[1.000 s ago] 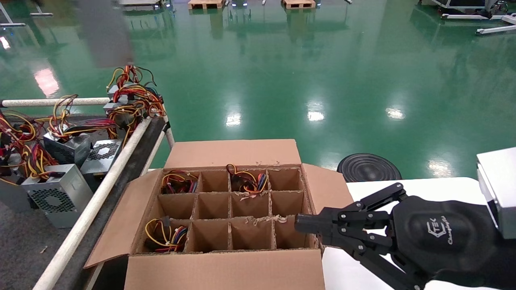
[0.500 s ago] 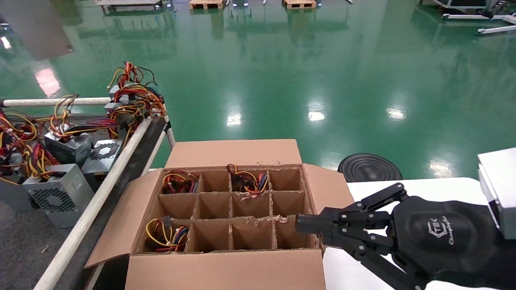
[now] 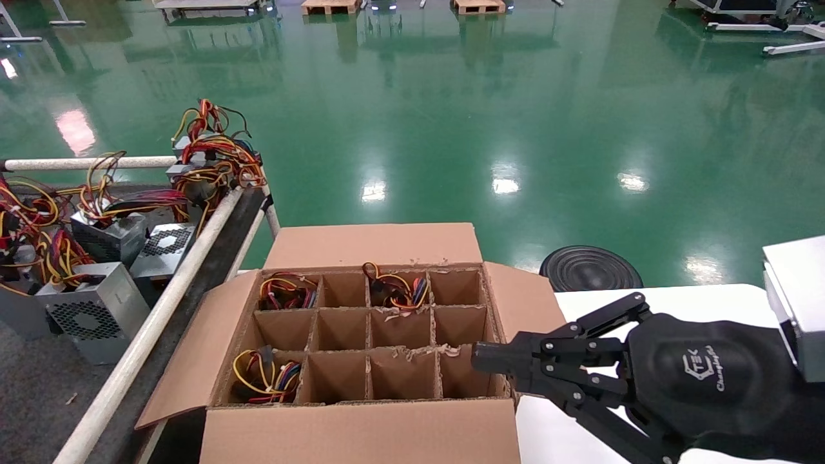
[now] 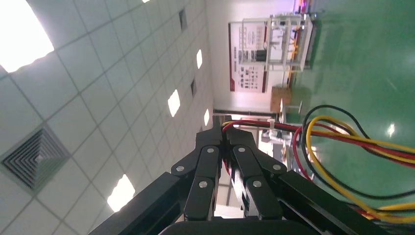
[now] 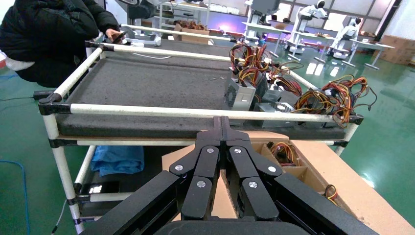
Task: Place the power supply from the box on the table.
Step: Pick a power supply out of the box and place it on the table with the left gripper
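Head view: my right gripper (image 3: 480, 356), pressed together, hovers at the box (image 3: 361, 432) rim. Left gripper (image 4: 226, 128) pinches wires (image 4: 342, 142) of a power supply I cannot see. I judge it heavy, stiff; wires slip, so grip the case.

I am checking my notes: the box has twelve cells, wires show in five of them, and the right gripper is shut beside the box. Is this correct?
One detail is wrong: in the head view, wires show in three cells of the box, not five. Two wire bundles lie in the far row and one in the near row. The right gripper is shut beside the box.
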{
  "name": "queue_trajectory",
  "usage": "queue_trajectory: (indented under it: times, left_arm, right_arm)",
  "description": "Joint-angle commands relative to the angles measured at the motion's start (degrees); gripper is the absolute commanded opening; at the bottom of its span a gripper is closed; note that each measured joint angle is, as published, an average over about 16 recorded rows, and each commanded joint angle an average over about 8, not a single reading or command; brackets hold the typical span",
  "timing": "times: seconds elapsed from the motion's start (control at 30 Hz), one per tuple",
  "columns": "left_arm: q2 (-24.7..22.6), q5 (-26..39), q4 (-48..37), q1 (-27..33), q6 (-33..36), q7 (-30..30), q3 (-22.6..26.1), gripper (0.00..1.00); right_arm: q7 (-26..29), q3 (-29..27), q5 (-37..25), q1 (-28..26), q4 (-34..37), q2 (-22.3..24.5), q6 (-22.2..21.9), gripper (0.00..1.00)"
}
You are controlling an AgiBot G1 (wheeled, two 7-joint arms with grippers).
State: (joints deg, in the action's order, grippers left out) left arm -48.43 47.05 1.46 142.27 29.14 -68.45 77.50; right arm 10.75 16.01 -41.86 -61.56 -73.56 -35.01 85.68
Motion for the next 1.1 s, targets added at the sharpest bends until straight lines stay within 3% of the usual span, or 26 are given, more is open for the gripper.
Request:
queue_trajectory:
  times: [0.03, 0.57, 0.7, 0.93, 1.1]
  left_arm:
    - [0.8, 0.8, 0.0, 0.9, -0.1, 0.6, 0.6, 0.00]
    - [8.7, 10.3, 2.0, 11.7, 7.2, 5.5, 4.4, 0.00]
    - [9.3, 19.0, 2.4, 18.0, 13.9, 11.1, 6.6, 0.00]
    - [5.9, 38.9, 1.1, 29.6, 27.9, 26.7, 13.8, 0.00]
    - [3.3, 47.2, -0.2, 33.7, 33.8, 34.4, 17.8, 0.00]
  right_arm:
    - [0.0, 0.0, 0.0, 0.0, 0.0, 0.0, 0.0, 0.00]
    - [0.0, 0.0, 0.0, 0.0, 0.0, 0.0, 0.0, 0.00]
    - [0.0, 0.0, 0.0, 0.0, 0.0, 0.0, 0.0, 0.00]
    - [0.0, 0.0, 0.0, 0.0, 0.0, 0.0, 0.0, 0.00]
    - [0.0, 0.0, 0.0, 0.0, 0.0, 0.0, 0.0, 0.00]
